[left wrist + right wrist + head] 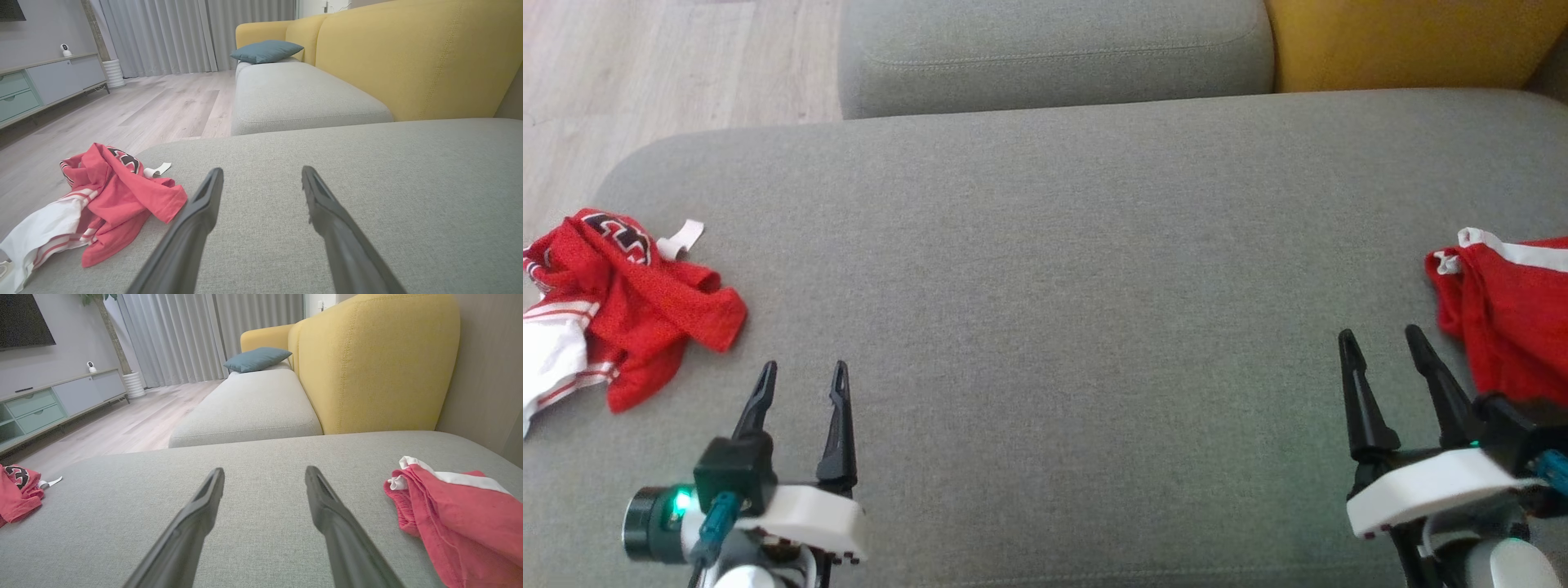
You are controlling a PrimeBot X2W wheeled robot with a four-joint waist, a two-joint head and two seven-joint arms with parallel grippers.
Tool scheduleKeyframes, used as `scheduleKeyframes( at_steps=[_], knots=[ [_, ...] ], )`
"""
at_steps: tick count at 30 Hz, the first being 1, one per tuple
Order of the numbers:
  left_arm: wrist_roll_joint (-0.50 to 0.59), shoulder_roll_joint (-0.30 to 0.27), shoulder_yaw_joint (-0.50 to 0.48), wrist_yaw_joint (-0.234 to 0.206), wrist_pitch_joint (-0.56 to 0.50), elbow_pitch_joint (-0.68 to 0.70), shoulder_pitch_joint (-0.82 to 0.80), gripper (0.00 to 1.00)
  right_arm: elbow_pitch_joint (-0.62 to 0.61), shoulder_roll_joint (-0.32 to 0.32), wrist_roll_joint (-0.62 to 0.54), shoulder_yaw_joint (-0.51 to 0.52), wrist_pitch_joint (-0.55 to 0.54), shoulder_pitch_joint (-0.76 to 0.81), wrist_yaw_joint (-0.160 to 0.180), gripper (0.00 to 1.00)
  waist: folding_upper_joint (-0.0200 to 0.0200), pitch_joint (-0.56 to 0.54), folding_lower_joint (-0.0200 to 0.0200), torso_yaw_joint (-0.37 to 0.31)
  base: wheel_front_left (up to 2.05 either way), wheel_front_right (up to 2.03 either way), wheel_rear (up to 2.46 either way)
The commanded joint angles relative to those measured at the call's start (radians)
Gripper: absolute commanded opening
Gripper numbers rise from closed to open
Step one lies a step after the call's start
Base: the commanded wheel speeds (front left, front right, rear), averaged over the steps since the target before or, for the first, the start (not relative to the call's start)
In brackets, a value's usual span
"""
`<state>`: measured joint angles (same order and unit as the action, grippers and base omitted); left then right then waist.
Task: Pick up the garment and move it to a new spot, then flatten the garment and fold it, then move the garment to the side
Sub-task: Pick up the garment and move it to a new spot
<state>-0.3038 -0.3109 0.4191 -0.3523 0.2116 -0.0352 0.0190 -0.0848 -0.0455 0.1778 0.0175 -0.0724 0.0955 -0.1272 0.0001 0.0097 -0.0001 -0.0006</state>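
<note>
Clothing is lying in two heaps on a grey sofa seat point(1054, 278). A crumpled red and white garment point(629, 314) is sitting at the left side of the seat, with its white part lying toward the seat's edge. A dark printed mark is showing on its top fold, and a small white strip point(682, 238) is sticking out beside it. A second garment point(1511, 318), red with a white band, is lying at the right side of the seat, and the border of the head view is cutting it.

The left end effector point(804, 369) is hovering over the seat near the red and white garment. It is not touching the garment; its two fingers are standing wide apart and holding nothing. The right end effector point(1379, 333) is hovering just beside the second garment. Its fingers are spread apart too, with nothing between them, and in the right wrist view the cloth is lying clear of them to the right.

Behind the seat, another grey cushion point(1054, 49) is adjoining a yellow backrest point(1405, 41). A blue pillow point(265, 51) is resting at the far end of that cushion. A pale wooden floor point(670, 65) is running on the left toward a low cabinet point(49, 81) and grey curtains point(184, 32).
</note>
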Motion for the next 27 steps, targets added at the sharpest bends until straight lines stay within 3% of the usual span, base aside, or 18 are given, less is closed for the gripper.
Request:
scheduleKeyframes(
  at_steps=[1, 9, 20, 27],
  knots=[
    [-0.009, -0.024, -0.032, -0.003, 0.002, 0.027, -0.049, 1.0, -0.043, -0.005, 0.008, -0.015, -0.003, -0.024, -0.003, 1.0, -0.0001, 0.0, 0.0001, 0.004, 0.0, 0.0, 0.0],
    [-0.007, -0.018, -0.024, 0.005, 0.011, 0.019, -0.081, 1.0, -0.057, -0.005, -0.002, -0.001, -0.012, -0.016, -0.003, 1.0, -0.0001, 0.01, 0.0001, 0.08, 0.0, 0.0, 0.0],
    [-0.013, 0.025, -0.03, 0.033, 0.042, -0.028, -0.164, 1.0, -0.117, -0.005, -0.035, -0.03, -0.045, -0.038, -0.003, 1.0, -0.0001, 0.045, 0.0001, 0.291, 0.0, 0.0, 0.0],
    [-0.015, 0.043, -0.059, 0.051, 0.049, -0.06, -0.189, 1.0, -0.133, -0.005, -0.045, -0.052, -0.062, -0.057, -0.003, 1.0, -0.0001, 0.057, 0.0001, 0.379, 0.0, 0.0, 0.0]
  ],
)
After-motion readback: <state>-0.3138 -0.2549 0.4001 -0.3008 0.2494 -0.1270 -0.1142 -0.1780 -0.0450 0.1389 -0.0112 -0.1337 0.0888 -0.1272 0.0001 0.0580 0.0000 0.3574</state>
